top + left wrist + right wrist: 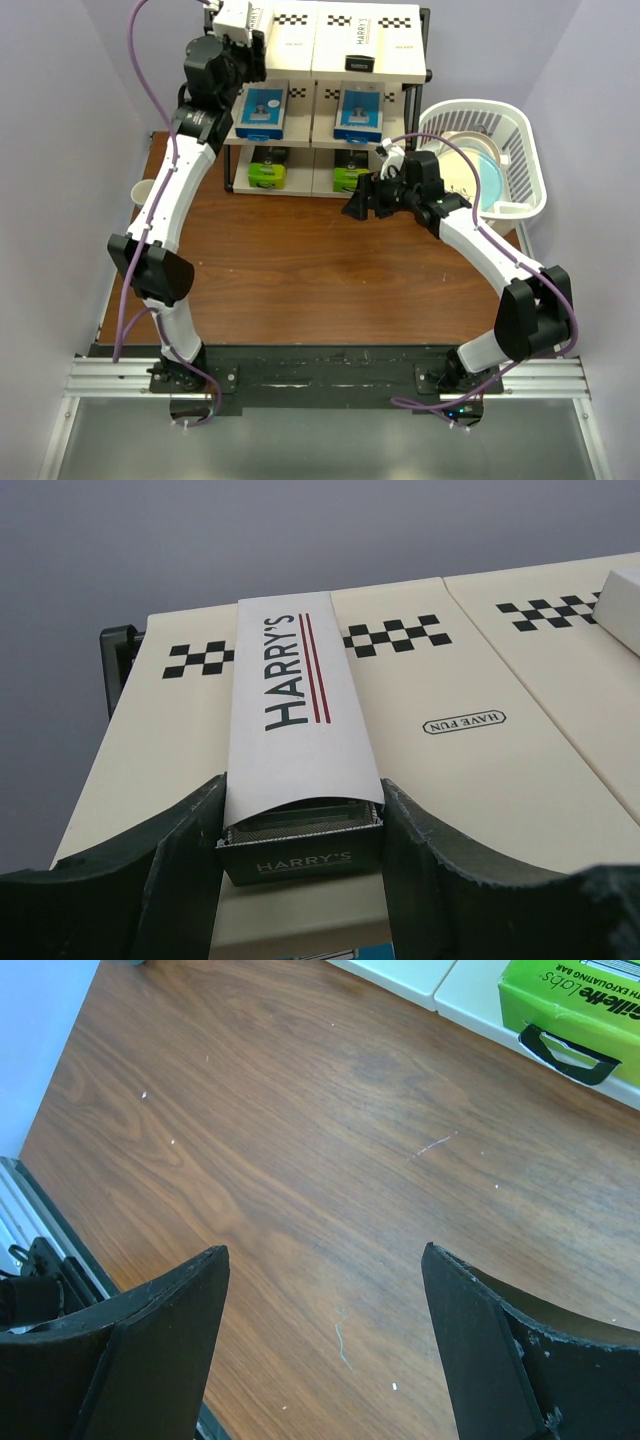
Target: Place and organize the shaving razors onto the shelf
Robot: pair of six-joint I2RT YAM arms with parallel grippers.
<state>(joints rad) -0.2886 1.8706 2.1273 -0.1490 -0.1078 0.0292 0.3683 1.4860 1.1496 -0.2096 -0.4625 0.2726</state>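
Top camera: the left gripper (235, 27) reaches the top tier of the shelf (290, 60), clenched on a white HARRY'S box (240, 12) at the left board's front edge. A second HARRY'S box (362, 38) lies on the right board. The middle tier carries the left blue-and-white box (263, 110) and the right blue-and-white box (358, 112). The bottom tier carries the left green-ended box (266, 170) and the right green-ended box (350, 176). The right gripper (355, 208) hovers over the table (300, 270) before the shelf, near a white basket (525, 150) holding a plate (490, 180)

Left wrist camera: dark fingers (180, 850) of the left gripper (300, 825) squeeze both sides of the HARRY'S box (290, 700), over the shelf's (480, 770) checkerboard-marked top board

Right wrist camera: the right gripper (322, 1260) is spread wide with nothing between its fingers, above the wooden table (300, 1140); a green-ended box (570, 1000) sits on the shelf's (460, 985) lowest board at upper right
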